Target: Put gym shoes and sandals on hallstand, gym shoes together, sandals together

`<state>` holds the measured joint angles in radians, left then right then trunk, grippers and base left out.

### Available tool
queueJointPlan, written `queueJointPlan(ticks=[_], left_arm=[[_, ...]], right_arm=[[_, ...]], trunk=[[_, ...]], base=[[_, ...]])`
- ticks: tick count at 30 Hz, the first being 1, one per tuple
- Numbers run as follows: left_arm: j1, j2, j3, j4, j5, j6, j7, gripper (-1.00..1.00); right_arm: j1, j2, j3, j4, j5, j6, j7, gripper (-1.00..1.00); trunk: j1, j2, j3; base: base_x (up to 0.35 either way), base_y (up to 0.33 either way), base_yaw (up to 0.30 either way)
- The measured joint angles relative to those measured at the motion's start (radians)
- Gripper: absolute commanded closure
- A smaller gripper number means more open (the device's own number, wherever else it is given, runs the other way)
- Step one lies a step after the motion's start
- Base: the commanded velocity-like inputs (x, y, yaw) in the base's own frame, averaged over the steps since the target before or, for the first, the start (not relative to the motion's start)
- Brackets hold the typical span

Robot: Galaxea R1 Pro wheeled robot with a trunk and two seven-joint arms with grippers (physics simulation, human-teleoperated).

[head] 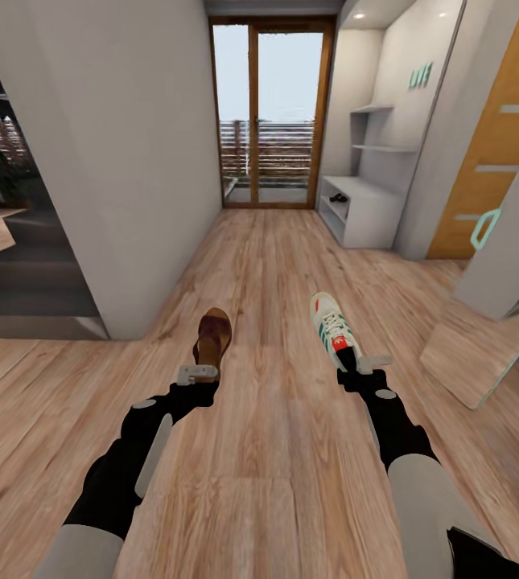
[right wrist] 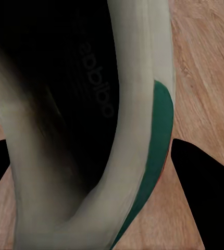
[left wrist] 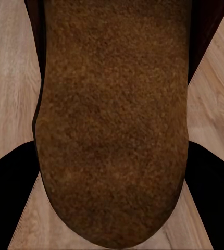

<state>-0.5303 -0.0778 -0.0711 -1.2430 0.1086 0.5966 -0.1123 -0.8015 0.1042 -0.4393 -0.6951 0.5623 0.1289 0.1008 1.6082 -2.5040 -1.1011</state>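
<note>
A brown sandal (head: 212,336) is held over the corridor floor (head: 267,466), my left gripper (head: 199,374) shut on its heel end. In the left wrist view the sandal (left wrist: 112,125) sits between the dark fingers (left wrist: 213,190). My right gripper (head: 364,363) is shut on the heel of a white gym shoe (head: 333,328) with green stripes and a red tongue patch. The right wrist view looks into the gym shoe (right wrist: 140,130) at its heel opening. The light grey hallstand (head: 368,217) stands far ahead on the right, with a small dark item (head: 338,198) on the shelf under its bench top.
A grey wall corner (head: 130,177) juts in on the left. A glass balcony door (head: 271,112) closes the corridor's far end. On the right are an orange door (head: 500,137) and a mirrored panel (head: 472,354) reaching the floor.
</note>
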Motion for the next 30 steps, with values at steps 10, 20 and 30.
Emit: queueJointPlan(ticks=[10,20,30], left_arm=[[0.0,0.0,0.0,0.0,0.0,0.0,0.0,1.0],[0.0,0.0,0.0,0.0,0.0,0.0,0.0,1.0],[0.0,0.0,0.0,0.0,0.0,0.0,0.0,1.0]], right_arm=[[0.0,0.0,0.0,0.0,0.0,0.0,0.0,1.0],[0.0,0.0,0.0,0.0,0.0,0.0,0.0,1.0],[0.0,0.0,0.0,0.0,0.0,0.0,0.0,1.0]], trunk=[[0.0,0.0,0.0],[0.0,0.0,0.0],[0.0,0.0,0.0]], base=[[0.346,0.0,0.0],[0.346,0.0,0.0],[0.346,0.0,0.0]])
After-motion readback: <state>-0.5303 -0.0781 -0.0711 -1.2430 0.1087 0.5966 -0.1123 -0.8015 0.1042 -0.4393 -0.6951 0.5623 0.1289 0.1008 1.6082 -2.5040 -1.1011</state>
